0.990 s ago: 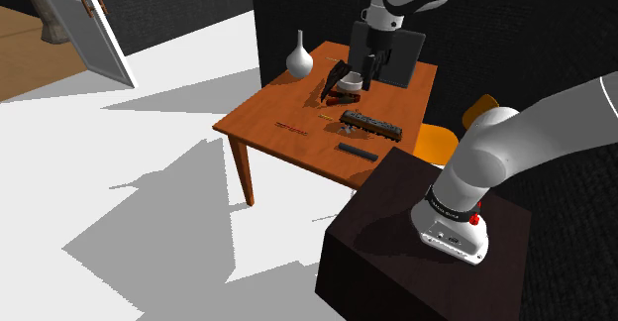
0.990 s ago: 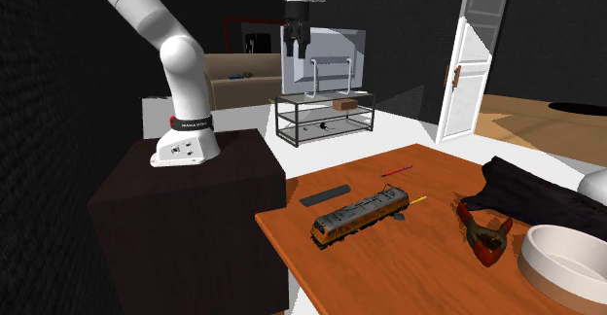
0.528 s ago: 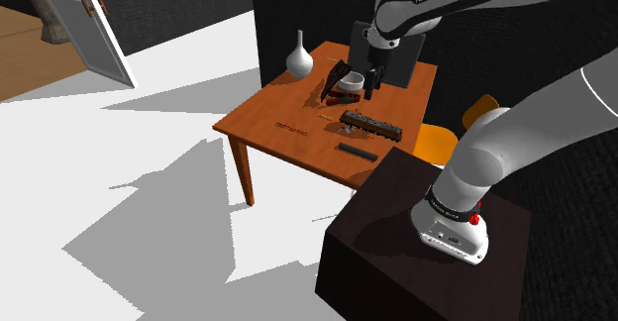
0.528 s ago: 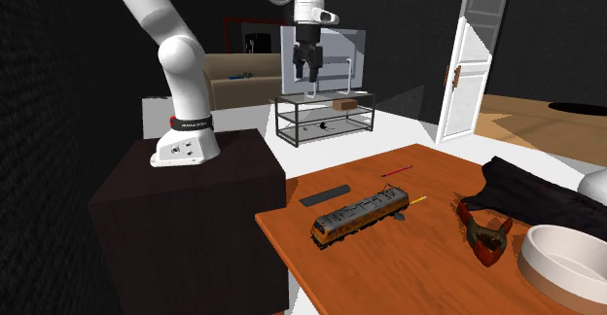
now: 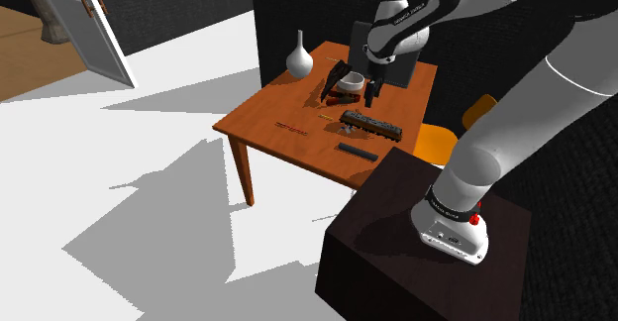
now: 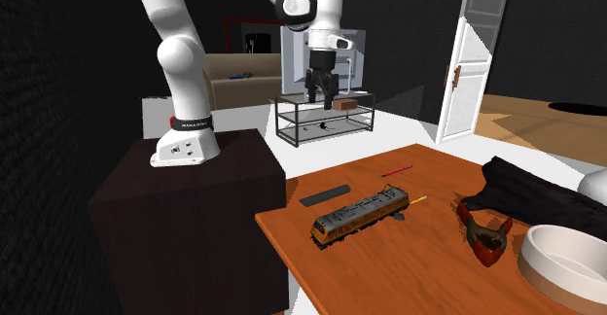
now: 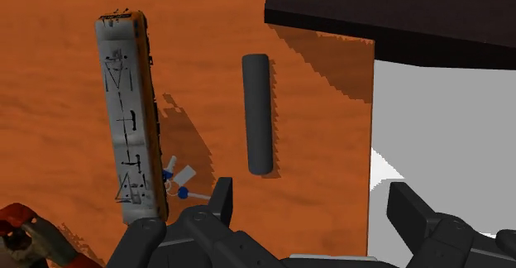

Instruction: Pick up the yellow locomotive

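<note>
If the arm drops straight down from where it hangs, I'd expect the jaws to meet the dark bar (image 7: 258, 113) or bare counter (image 7: 322, 126) rather than the yellow-sided locomotive (image 6: 360, 216). It lies flat on the counter just beside that bar, off to one side of the jaws. Pinching it near one end could also let the long body tip. The jaws stand wide apart, well above the counter, holding and touching nothing.
</note>
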